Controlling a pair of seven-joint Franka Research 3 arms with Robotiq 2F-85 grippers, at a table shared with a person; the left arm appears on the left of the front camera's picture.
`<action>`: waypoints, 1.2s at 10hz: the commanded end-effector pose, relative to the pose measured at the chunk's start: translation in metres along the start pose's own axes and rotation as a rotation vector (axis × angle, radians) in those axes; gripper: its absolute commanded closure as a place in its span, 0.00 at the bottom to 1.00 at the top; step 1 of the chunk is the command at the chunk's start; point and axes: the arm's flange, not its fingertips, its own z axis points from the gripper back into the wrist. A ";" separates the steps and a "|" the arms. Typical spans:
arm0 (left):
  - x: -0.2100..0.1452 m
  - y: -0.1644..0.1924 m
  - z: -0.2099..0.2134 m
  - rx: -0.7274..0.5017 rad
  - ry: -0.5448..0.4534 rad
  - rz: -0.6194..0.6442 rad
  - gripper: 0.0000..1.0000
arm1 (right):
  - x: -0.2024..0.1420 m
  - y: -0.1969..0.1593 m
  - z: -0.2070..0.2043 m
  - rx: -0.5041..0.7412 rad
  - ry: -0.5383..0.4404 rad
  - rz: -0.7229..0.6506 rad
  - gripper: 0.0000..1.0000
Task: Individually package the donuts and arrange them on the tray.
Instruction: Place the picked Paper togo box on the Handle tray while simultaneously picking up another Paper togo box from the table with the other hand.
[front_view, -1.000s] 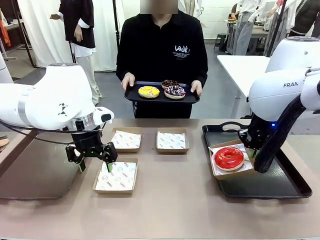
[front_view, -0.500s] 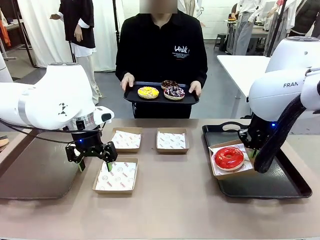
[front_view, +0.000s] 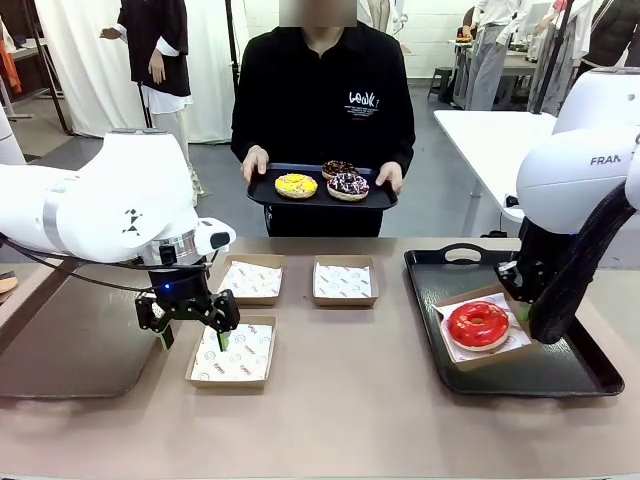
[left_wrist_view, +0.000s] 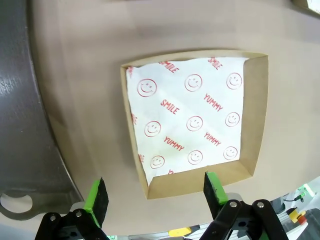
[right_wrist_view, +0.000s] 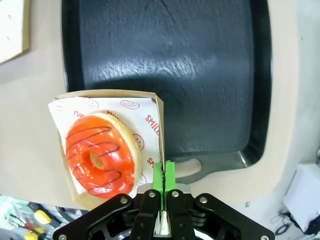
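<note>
One of four donuts is boxed.

Front view: the red donut (front_view: 479, 324) sits in a filled box (front_view: 452, 352) over the black tray (front_view: 560, 375), at 3 o'clock on the surface (front_view: 350, 400). The right gripper (front_view: 518, 305) is at the box's 2 o'clock edge. Three empty boxes wait at 9 to 12 o'clock, and the left gripper (front_view: 190, 335) hangs over the nearest box (front_view: 232, 352). The yellow donut (front_view: 297, 184), sprinkled donut (front_view: 349, 184) and chocolate donut (front_view: 339, 167) lie unboxed on the person's carried tray (front_view: 265, 195).

Left wrist view: the fingers (left_wrist_view: 97, 195) stand wide apart and hold nothing, with the nearest box at 12 o'clock.

Right wrist view: the fingers (right_wrist_view: 169, 172) are together, clamped on the filled box's wall. Whether the box rests flat cannot be told.

Judgement: roughly a quarter of the task is done.
</note>
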 end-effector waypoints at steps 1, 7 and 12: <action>0.001 -0.012 -0.004 0.045 -0.004 0.007 0.00 | 0.002 -0.010 -0.002 -0.022 0.017 -0.004 0.99; -0.005 -0.016 -0.017 0.063 -0.045 -0.044 0.00 | 0.016 -0.002 -0.036 -0.005 0.000 -0.046 0.99; -0.007 -0.016 -0.014 0.052 -0.059 -0.040 0.00 | 0.022 0.002 -0.045 0.012 -0.008 -0.102 0.99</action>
